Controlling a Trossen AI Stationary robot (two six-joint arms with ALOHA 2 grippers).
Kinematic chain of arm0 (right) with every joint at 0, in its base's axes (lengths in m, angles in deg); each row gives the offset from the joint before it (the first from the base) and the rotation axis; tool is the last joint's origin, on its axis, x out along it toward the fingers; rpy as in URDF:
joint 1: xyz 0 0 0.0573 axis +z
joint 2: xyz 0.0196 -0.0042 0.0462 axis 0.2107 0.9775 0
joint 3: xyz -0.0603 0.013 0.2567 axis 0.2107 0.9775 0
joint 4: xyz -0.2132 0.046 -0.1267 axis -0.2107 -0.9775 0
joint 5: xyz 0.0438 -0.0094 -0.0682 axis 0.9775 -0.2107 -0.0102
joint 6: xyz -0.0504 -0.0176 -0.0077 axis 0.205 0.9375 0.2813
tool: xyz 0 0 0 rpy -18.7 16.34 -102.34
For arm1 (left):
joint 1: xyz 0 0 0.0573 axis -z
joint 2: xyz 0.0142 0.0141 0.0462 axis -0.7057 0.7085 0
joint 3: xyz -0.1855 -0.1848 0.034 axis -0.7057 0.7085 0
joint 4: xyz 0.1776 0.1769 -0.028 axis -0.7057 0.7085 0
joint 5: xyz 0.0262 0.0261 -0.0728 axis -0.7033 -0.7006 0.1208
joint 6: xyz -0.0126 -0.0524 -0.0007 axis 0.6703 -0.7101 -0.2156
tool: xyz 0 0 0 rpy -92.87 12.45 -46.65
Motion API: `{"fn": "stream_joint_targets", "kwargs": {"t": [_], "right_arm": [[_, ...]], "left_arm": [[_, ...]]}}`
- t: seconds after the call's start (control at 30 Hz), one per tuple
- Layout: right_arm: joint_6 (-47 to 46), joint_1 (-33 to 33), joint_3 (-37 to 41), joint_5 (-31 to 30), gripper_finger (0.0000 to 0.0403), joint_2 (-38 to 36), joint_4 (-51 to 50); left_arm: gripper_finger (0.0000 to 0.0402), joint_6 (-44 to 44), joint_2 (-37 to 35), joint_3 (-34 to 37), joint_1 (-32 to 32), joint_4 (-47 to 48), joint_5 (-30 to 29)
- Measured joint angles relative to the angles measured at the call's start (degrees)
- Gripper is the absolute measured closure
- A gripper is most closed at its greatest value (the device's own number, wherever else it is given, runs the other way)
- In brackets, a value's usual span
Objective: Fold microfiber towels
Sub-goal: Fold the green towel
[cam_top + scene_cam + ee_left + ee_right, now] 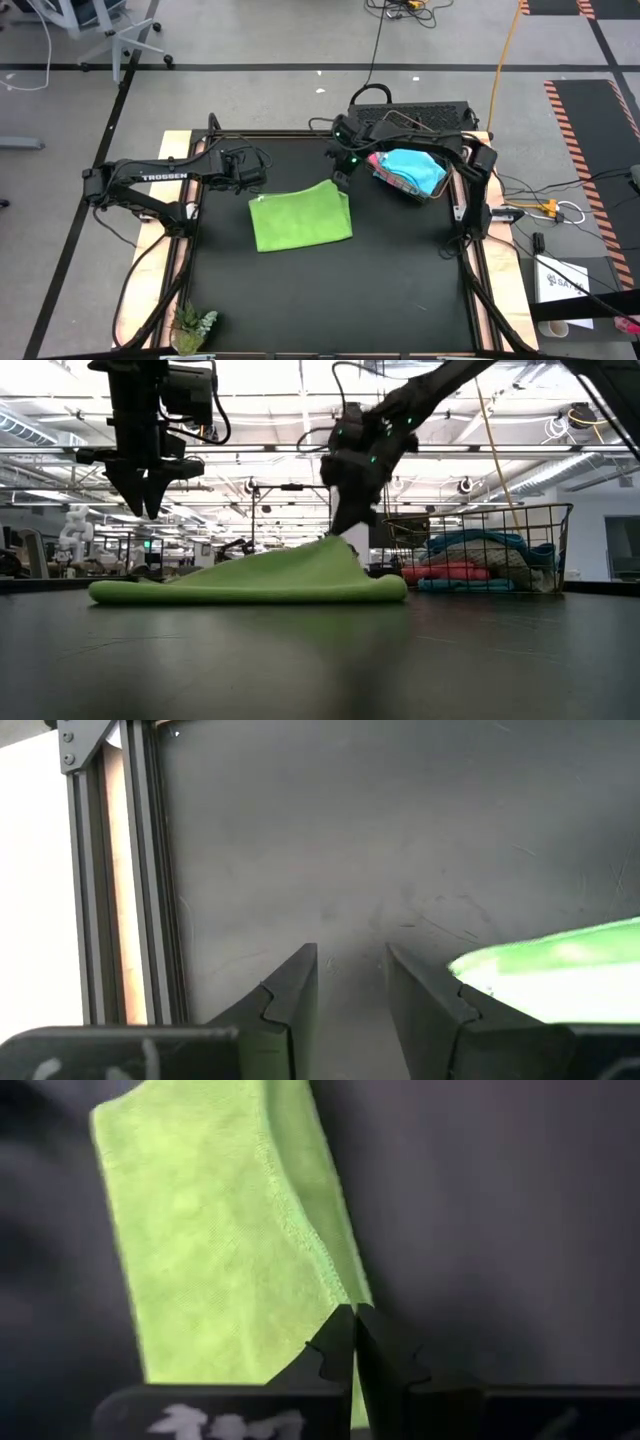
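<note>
High view: lime green towel (300, 217) lies near the middle of the black table (330, 300), a bit toward the far edge, w/ the wire basket (452, 175) of other towels (blue (415, 168) on top, pink under it) at the far right corner. Right gripper (343, 180) sits at the green towel's far right corner; in the right wrist view its fingers (340, 1342) are clenched tight on that corner's hem, and the low view shows the corner pulled up off the table into a peak while the rest of the cloth lies flat. Left gripper (246, 170) hangs above the table near the far left corner of the towel, not touching it; left wrist view shows its fingertips (295, 982) apart w/ nothing between, bare table below and a sliver of green off to one side. Step in hand, prob: straightening a corner of the already folded green towel, w/ only one corner gripped so far. Next move likely needs the right gripper alone to lay its corner down and let go, while the left stays where it is. Small plant (192, 327) sits at the near left corner, out of the way.
</note>
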Motion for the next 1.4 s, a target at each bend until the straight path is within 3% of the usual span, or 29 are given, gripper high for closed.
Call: {"fn": "stream_joint_targets", "kwargs": {"t": [0.23, 0.5, 0.87, 1.07, 1.13, 1.3, 1.4], "right_arm": [[1.2, 0.9, 0.9, -5.9, 0.0402, -1.7, -9.6], [0.4, 2.2, 4.7, -10.3, 0.0403, -1.6, -10.8], [0.8, 2.2, 4.7, -11.1, 0.0402, -1.6, -11.7], [3.5, 2.4, 4.7, -13.8, 0.0371, -1.6, -12.6], [4.6, 2.8, 4.7, -16.4, 0.0355, -1.6, -12.9], [8.2, 4.3, 4.7, -31.2, 0.0322, -3.3, -14.4], [8.0, 4.7, 4.7, -31.7, 0.0314, -6.5, -14.3]], "left_arm": [[0.0282, 0.5, 0.0, 0.0, 0.0, 0.0, 0.1], [0.0282, 0.4, 0.0, 0.0, 0.0, 0.0, 0.5], [0.0282, 0.4, 0.0, 0.0, 0.0, 0.0, 1.3], [0.0282, 0.1, 0.0, 0.0, 0.0, 0.0, 1.5], [0.0282, -0.3, 0.0, 0.0, 0.1, 0.0, 1.5], [0.0282, -0.5, 0.0, 0.0, 0.1, -0.3, 1.7], [0.0282, 0.2, 0.0, 0.0, 0.1, -2.0, 3.4]]}}
